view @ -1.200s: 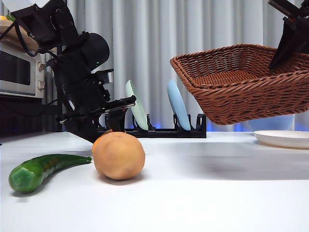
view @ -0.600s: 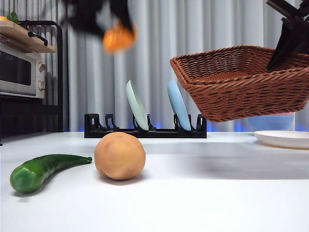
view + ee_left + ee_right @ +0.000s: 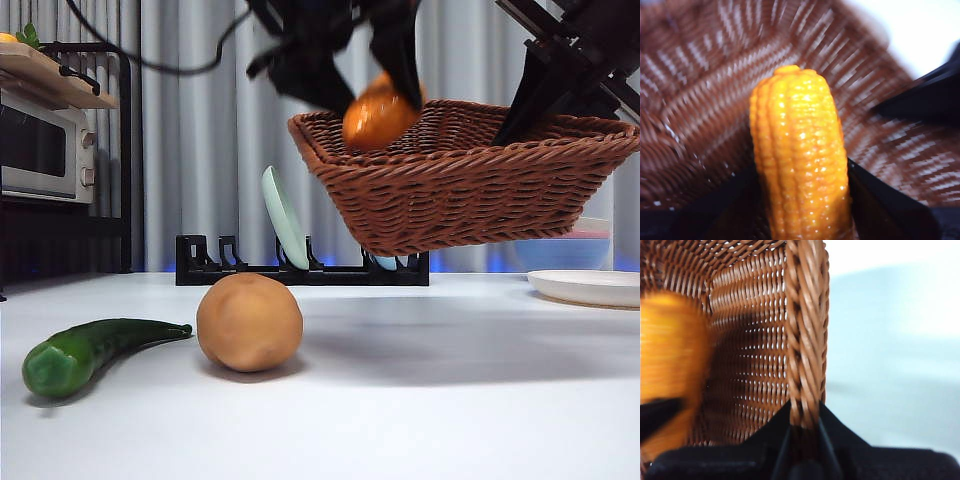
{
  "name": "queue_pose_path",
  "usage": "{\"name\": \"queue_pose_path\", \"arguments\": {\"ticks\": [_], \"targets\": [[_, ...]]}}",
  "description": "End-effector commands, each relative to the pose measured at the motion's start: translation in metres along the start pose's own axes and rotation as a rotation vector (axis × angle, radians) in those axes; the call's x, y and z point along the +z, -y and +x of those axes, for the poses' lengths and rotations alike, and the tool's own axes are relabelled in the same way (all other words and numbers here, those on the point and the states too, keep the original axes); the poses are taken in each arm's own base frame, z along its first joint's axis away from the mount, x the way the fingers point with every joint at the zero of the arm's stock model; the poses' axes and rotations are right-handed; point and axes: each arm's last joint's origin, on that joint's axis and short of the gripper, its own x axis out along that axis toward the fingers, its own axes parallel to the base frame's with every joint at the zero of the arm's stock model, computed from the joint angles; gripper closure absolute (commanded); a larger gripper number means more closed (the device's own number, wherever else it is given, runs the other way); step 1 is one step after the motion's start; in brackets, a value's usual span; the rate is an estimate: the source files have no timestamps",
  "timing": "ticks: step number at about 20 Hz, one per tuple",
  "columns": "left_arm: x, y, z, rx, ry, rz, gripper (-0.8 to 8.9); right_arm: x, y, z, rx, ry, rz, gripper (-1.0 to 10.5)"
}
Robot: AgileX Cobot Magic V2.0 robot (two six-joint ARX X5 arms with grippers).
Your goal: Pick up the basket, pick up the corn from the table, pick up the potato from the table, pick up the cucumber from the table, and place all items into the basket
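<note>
The brown wicker basket (image 3: 470, 175) hangs in the air at the right, held by its rim (image 3: 805, 340) in my right gripper (image 3: 804, 427), which is shut on it. My left gripper (image 3: 375, 60) comes from above at the basket's left rim, shut on the bumpy orange-yellow corn (image 3: 378, 112). In the left wrist view the corn (image 3: 800, 155) stands between the jaws over the basket's weave (image 3: 695, 100). The tan potato (image 3: 249, 322) and the dark green cucumber (image 3: 90, 350) lie on the table at the left.
A black dish rack (image 3: 300, 268) with a pale green plate (image 3: 284, 218) stands at the back. A white plate (image 3: 585, 285) lies at the right. A microwave (image 3: 40, 140) on a shelf is at the far left.
The left gripper lifted the corn from beside the potato, then carried it right to the basket. The basket moved left and slightly down.
</note>
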Motion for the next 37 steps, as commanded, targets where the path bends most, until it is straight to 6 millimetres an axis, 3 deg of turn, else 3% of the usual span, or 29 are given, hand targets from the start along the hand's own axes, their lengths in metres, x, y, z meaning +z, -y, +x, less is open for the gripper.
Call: {"name": "queue_pose_path", "arguments": {"ticks": [1, 2, 6, 9, 11, 14, 16, 18, 20, 22, 25, 28, 32, 37], "targets": [[-0.01, -0.001, 0.011, 0.012, -0.053, 0.008, 3.35, 0.004, -0.002, -0.001, 0.016, 0.016, 0.006, 9.6], [-0.01, -0.001, 0.012, 0.013, -0.059, 0.008, 2.06, 0.004, -0.002, -0.001, 0.016, 0.015, 0.006, 9.6], [-0.007, 0.0, 0.011, -0.007, -0.045, 0.003, 1.91, 0.004, -0.002, -0.001, 0.016, 0.017, 0.006, 9.6], [0.009, 0.002, -0.011, 0.001, -0.09, 0.008, 1.92, 0.004, -0.002, -0.001, 0.016, 0.017, 0.005, 9.6], [0.028, 0.005, -0.044, 0.004, -0.115, 0.044, 1.92, 0.004, -0.002, -0.001, 0.014, 0.019, 0.005, 9.6], [0.045, 0.004, -0.111, 0.006, -0.105, 0.065, 1.92, 0.004, -0.001, -0.002, 0.012, 0.022, 0.006, 9.6], [0.036, -0.001, -0.155, 0.02, -0.148, 0.068, 1.92, 0.005, 0.0, -0.002, 0.01, 0.032, 0.001, 9.6], [0.019, -0.009, -0.186, 0.104, -0.262, 0.078, 1.92, 0.007, 0.0, -0.002, 0.011, 0.041, -0.002, 9.6], [0.005, -0.015, -0.206, 0.205, -0.35, 0.076, 1.92, 0.008, 0.0, -0.003, 0.013, 0.056, -0.009, 9.6], [-0.003, -0.017, -0.214, 0.225, -0.357, 0.041, 1.93, 0.01, 0.0, -0.003, 0.016, 0.074, -0.016, 9.6], [-0.027, -0.022, -0.205, 0.294, -0.414, -0.002, 1.93, 0.01, 0.0, -0.003, 0.015, 0.078, -0.016, 9.6], [-0.066, -0.028, -0.169, 0.32, -0.445, -0.052, 1.94, 0.011, 0.001, -0.004, 0.013, 0.08, -0.015, 9.6], [-0.118, -0.037, -0.112, 0.31, -0.445, -0.137, 2.84, 0.011, 0.002, -0.004, 0.009, 0.082, -0.013, 9.6], [-0.152, -0.07, -0.069, 0.338, -0.503, -0.26, 2.84, 0.011, 0.003, -0.004, 0.008, 0.083, -0.012, 9.6]]}}
